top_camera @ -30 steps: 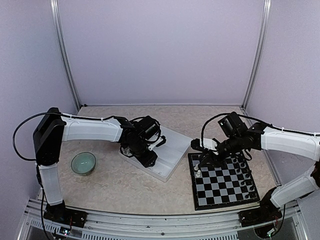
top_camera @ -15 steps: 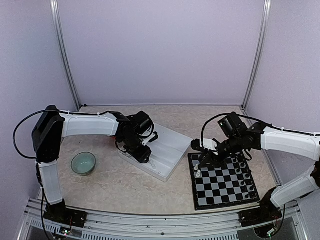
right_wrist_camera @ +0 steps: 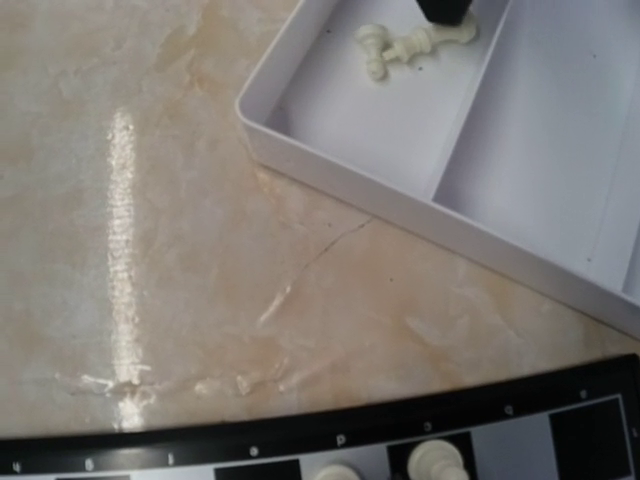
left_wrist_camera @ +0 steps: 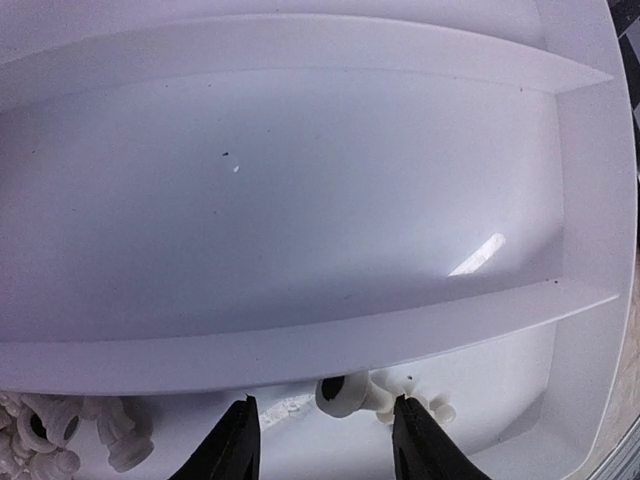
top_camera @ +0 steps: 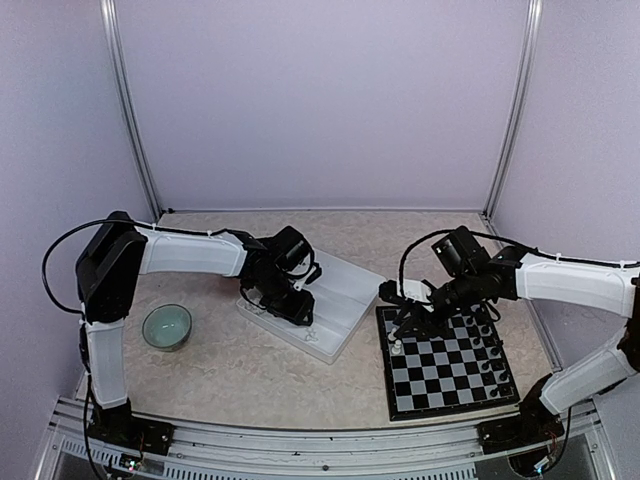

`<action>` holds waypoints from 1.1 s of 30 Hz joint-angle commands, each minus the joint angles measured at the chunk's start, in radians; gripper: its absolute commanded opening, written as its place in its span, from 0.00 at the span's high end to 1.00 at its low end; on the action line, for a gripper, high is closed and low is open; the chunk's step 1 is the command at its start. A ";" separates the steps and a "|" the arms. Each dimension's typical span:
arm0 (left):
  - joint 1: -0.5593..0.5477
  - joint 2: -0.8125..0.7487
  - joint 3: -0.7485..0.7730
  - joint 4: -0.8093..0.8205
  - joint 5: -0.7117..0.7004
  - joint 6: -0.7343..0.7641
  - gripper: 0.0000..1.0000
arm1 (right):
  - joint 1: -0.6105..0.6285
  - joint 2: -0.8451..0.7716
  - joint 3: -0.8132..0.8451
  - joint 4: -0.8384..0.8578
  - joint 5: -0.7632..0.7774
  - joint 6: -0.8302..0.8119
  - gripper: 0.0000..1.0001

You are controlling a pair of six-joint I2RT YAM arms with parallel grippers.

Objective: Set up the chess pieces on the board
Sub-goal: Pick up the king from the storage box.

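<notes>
1. The left end effector [left_wrist_camera: 322,420] stands moderately wide inside the white tray [left_wrist_camera: 300,345], with a toppled white chess piece [left_wrist_camera: 345,395] lying between its parted fingers
2. The right end effector [top_camera: 405,328] hangs over the board [top_camera: 445,365] at its 10 o'clock corner; whether it is wide or narrow I cannot tell
3. Black pieces [top_camera: 485,350] line the board's 3 o'clock edge, white pawns [top_camera: 395,347] its 9 o'clock edge

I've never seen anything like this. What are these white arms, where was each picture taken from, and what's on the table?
Two robot arms are bolted to a table. One picture looks down from above; the other two come from cameras on the wrists. On the table: a chessboard, a white divided tray, a green bowl. The left end effector is open over a white chess piece lying in the tray, holding nothing. The right end effector hovers at the board's corner; whether its grip is wide or narrow I cannot tell.
</notes>
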 commanded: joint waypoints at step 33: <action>-0.050 0.025 -0.028 0.013 -0.038 -0.356 0.84 | -0.003 0.011 0.035 0.021 -0.022 0.027 0.72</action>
